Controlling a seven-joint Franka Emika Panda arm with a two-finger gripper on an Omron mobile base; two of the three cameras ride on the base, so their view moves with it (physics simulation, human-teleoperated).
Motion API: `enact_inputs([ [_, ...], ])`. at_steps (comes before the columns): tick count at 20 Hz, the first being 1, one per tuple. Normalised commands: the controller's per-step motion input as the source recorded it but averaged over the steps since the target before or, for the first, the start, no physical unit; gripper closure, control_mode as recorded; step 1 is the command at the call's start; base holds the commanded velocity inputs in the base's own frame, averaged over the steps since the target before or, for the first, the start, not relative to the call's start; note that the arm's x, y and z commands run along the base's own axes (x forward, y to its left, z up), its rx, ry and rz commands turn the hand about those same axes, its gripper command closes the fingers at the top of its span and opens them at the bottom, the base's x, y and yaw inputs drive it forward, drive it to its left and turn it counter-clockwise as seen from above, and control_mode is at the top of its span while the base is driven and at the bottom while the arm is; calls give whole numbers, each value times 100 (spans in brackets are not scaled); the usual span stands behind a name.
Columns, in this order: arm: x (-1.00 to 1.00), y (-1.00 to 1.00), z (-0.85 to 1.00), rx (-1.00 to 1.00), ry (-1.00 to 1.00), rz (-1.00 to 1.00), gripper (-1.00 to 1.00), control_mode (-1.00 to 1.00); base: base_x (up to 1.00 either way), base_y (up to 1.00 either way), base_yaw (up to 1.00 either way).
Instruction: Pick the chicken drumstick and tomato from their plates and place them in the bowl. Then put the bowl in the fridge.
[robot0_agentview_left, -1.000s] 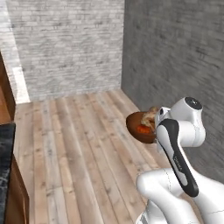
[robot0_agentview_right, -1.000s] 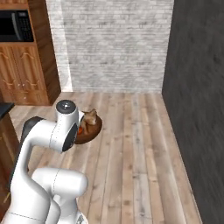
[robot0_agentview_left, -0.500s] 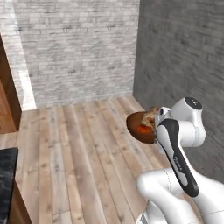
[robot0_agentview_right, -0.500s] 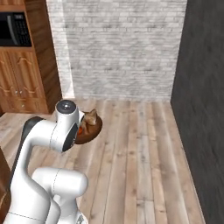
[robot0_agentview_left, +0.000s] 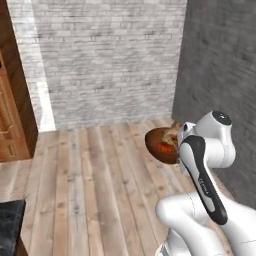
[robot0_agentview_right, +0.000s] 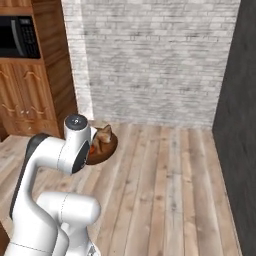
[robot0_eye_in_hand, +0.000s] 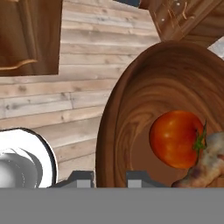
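Two jaws clamped on bowl (robot0_eye_in_hand: 131, 113) rim, tomato (robot0_eye_in_hand: 177, 139) and drumstick (robot0_eye_in_hand: 205, 164) inside, bare floorboards (robot0_agentview_left: 95, 170) around

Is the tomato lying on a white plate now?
No, in the hand view the tomato lies inside the wooden bowl, next to the chicken drumstick.

Tomato (robot0_eye_in_hand: 176, 138) beside chicken drumstick (robot0_eye_in_hand: 204, 162) in bowl (robot0_eye_in_hand: 131, 113)

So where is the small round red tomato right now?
In the hand view the tomato lies inside the reddish-brown wooden bowl, touching the golden-brown chicken drumstick at lower right.
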Motion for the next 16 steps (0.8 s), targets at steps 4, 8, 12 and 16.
enact_inputs([
  [4, 0, 0, 0, 0, 0, 0, 100, 100, 73, 24, 28],
  [8, 0, 0, 0, 0, 0, 0, 100, 100, 70, 22, 32],
  [12, 0, 0, 0, 0, 0, 0, 100, 100, 67, 21, 36],
  [16, 0, 0, 0, 0, 0, 0, 100, 100, 63, 18, 41],
])
